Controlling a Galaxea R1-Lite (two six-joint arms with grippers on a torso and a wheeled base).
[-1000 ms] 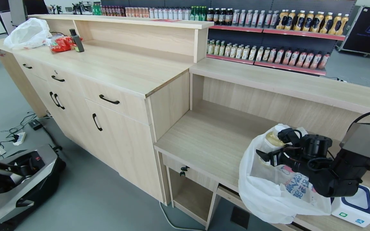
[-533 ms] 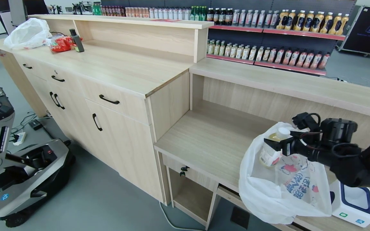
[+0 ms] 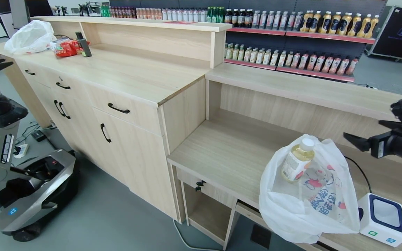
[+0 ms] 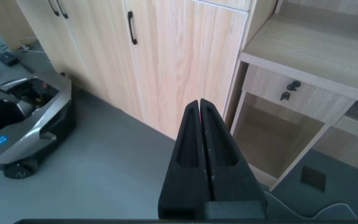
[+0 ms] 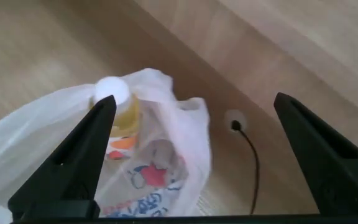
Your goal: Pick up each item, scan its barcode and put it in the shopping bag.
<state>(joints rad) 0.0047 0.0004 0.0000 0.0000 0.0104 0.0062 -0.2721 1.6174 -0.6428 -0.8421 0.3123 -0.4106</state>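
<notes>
A white plastic shopping bag [image 3: 305, 212] stands open on the low counter [image 3: 229, 150]. Inside it a bottle of yellow drink with a white cap [image 3: 297, 162] leans upright. My right gripper [image 3: 363, 131] hangs open and empty to the right of the bag, above the counter. The right wrist view looks down between its spread fingers [image 5: 194, 106] at the bottle [image 5: 126, 115] and the bag [image 5: 166, 162]. My left gripper [image 4: 201, 106] is shut on nothing, out over the floor beside the cabinets; it is outside the head view.
A white barcode scanner [image 3: 382, 219] with a blue-rimmed window stands right of the bag. A cable [image 5: 252, 168] runs from a hole in the counter. On the long high counter's far end lie another white bag [image 3: 30, 35], red packets [image 3: 66, 47] and a dark handheld device [image 3: 84, 44].
My right gripper let go of the bottle, left it in the bag, and pulled back up and to the right. The left arm barely moved.
</notes>
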